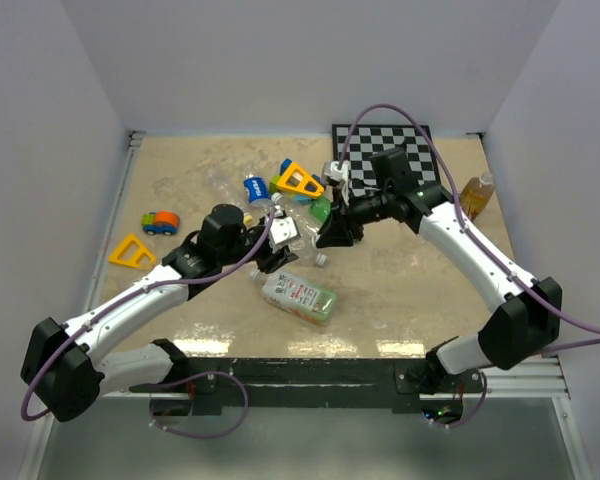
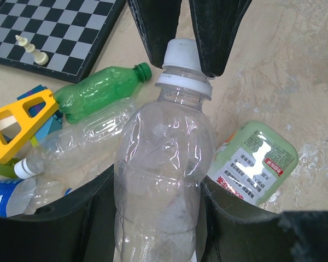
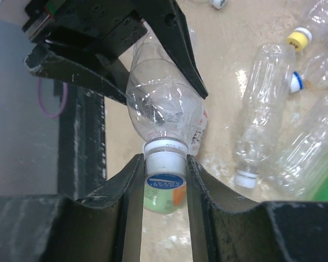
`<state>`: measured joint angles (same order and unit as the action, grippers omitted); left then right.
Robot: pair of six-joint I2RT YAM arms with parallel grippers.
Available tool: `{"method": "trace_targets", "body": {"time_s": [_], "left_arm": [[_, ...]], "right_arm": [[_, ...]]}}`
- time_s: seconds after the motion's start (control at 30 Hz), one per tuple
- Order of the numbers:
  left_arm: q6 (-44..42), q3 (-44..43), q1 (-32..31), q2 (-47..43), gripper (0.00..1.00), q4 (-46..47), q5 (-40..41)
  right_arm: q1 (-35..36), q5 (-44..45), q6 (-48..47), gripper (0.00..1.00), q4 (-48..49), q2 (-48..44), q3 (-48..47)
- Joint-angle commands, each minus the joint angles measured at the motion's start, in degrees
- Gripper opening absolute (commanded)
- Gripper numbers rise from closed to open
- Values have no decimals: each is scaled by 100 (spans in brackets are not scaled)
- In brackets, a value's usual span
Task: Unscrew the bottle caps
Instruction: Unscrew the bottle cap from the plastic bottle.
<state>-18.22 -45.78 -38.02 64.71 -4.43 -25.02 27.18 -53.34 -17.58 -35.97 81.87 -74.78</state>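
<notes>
White cap (image 2: 181, 52) on clear bottle (image 2: 164, 142), over middle of table (image 1: 430, 280). Right gripper (image 3: 164, 161) nipped onto cap sides. Left gripper (image 2: 158, 196) clamped round bottle body. Cap looks small, rigid. Bottle looks empty, light, thin-walled, so likely to crush or slip. Hold body firmly, twist at cap only.

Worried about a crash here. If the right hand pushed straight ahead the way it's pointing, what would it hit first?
The clear bottle: the right hand is shut on its white cap, so the bottle's shoulder comes first, with the left hand probably next behind it.
</notes>
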Motion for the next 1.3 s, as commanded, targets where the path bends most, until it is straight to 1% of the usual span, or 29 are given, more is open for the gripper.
{"method": "trace_targets", "body": {"time_s": [0.0,0.07,0.13,0.2,0.23,0.3,0.37,0.43,0.5,0.57,0.6,0.63,0.73,0.8,0.9,1.07,1.13,1.2,1.27], "left_arm": [[-42,-80,14,-116,0,240,-47],[-42,-63,23,-116,0,240,-65],[-42,-63,23,-116,0,249,-65],[-50,-63,14,-116,0,240,-56],[-50,-71,14,-116,0,240,-56],[-59,-54,23,-125,0,240,-47],[-68,-63,23,-134,0,232,-39],[-68,-54,23,-134,0,240,-38],[-68,-54,23,-134,0,240,-65],[-59,-63,23,-143,0,249,-74],[-50,-63,14,-134,0,249,-82],[-50,-63,23,-151,0,249,-82],[-50,-71,14,-151,0,249,-83],[-59,-71,14,-143,0,241,-74],[-50,-63,23,-160,0,240,-65],[-50,-71,23,-160,0,249,-65],[-42,-71,23,-160,0,258,-65],[-42,-80,23,-169,0,249,-56],[-33,-72,23,-169,0,249,-47]], "right_arm": [[191,314,-2806,0,-1770,513,-939],[261,560,-4229,0,-2682,821,-1344],[358,885,-5041,0,-2811,919,-1539],[402,1219,-5735,0,-2504,701,-1356],[411,1517,-6034,0,-2007,517,-1181],[420,1887,-6037,5,-1057,173,-759],[420,2012,-6055,9,-772,40,-625],[420,1890,-5950,12,-850,57,-695],[420,1670,-5784,16,-947,101,-678],[420,1538,-5380,22,-807,49,-573],[420,1476,-5265,29,-763,14,-529],[420,1441,-5107,37,-737,-4,-494],[420,1222,-4633,55,-754,-48,-581],[420,1125,-4352,64,-815,-74,-703],[411,1054,-3965,73,-1017,-92,-976],[367,1133,-3744,78,-1711,-118,-1495],[271,1089,-3473,79,-1660,-197,-1583],[131,1002,-2956,82,-1502,-302,-1575],[-28,922,-2043,87,-1020,-416,-1461]]}}
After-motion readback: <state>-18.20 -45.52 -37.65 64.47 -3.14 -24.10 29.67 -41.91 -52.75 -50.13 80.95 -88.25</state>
